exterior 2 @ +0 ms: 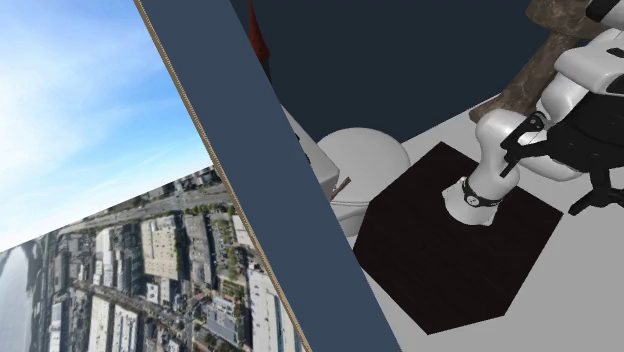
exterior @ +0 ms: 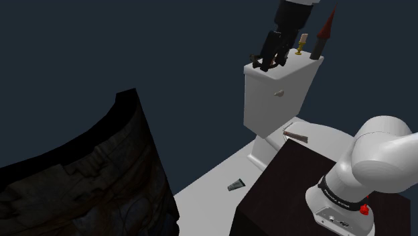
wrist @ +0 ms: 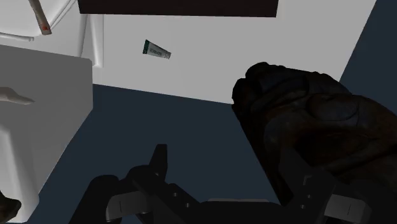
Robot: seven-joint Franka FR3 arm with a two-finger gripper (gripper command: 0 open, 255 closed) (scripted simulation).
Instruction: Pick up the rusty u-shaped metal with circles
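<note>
A white toilet tank stands at the shoulder view's upper middle, and my black gripper hangs out to its side, only overlapping the lid in that view. In the wrist view the gripper is open, with empty dark backdrop between the fingers. A brown, rusty-looking piece shows on the tank side of the fingers, cut off by the picture's edge, so I cannot tell its shape. The tank's side is close beside the fingers.
On the lid stand a small gold object and a dark cone with a red tip. A green tube lies on the pale floor, a reddish stick beside the toilet. A dark lumpy mass lies beyond the fingers. The dark stand adjoins the bowl.
</note>
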